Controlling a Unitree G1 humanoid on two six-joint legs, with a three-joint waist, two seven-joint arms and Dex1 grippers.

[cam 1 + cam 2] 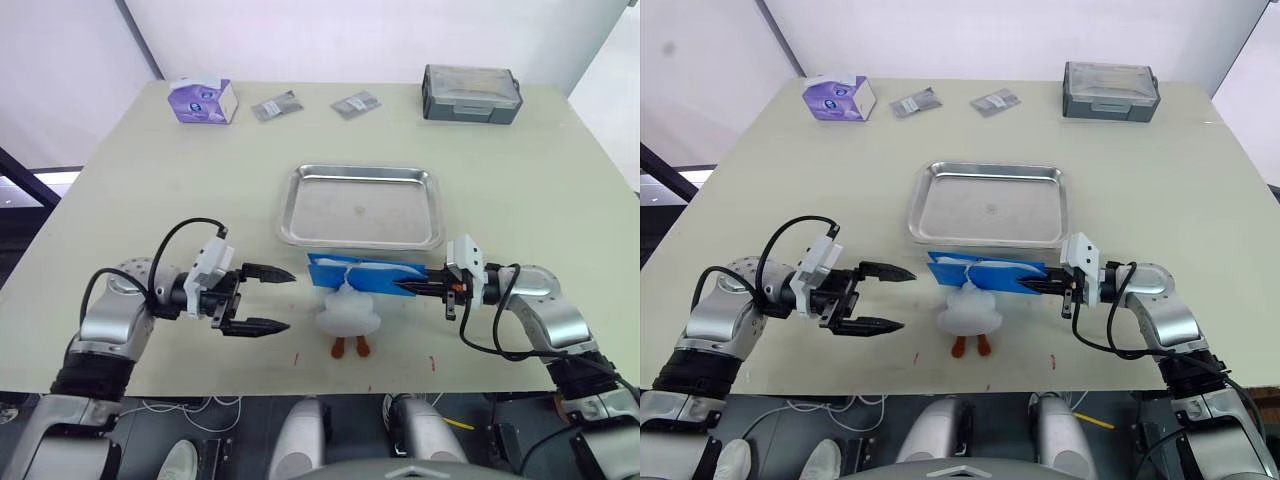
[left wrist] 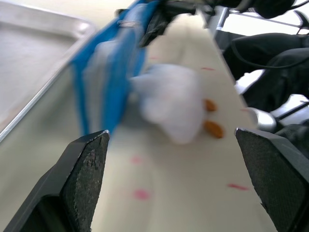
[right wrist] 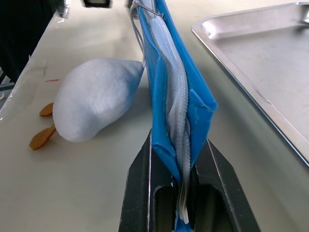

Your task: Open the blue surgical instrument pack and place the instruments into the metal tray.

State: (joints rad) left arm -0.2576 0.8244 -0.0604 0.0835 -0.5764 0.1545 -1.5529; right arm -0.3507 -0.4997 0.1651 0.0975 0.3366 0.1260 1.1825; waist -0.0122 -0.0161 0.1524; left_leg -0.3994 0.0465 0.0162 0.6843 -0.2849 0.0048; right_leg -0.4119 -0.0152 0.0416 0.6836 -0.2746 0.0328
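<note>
The worktop (image 1: 120,180) carries the metal tray (image 1: 362,206) at its middle. Just beside the tray's near rim, toward the worktop's near edge, the blue surgical instrument pack (image 1: 362,272) stands on edge, its end pinched by the right gripper (image 1: 405,287). The left gripper (image 1: 280,299) is spread wide, apart from the pack

The left gripper (image 2: 176,159) has its two black fingers (image 2: 84,181) spread wide, with nothing between them. Beyond them lies the cream table (image 2: 169,193), dotted with small red marks (image 2: 141,194). A white plush toy (image 2: 176,107) with orange feet (image 2: 212,128) rests there, touching the blue surgical instrument pack (image 2: 113,65), which stands on edge just beside the rim of the metal tray (image 2: 34,53). The right gripper (image 2: 161,17) pinches the pack's far end.
</note>
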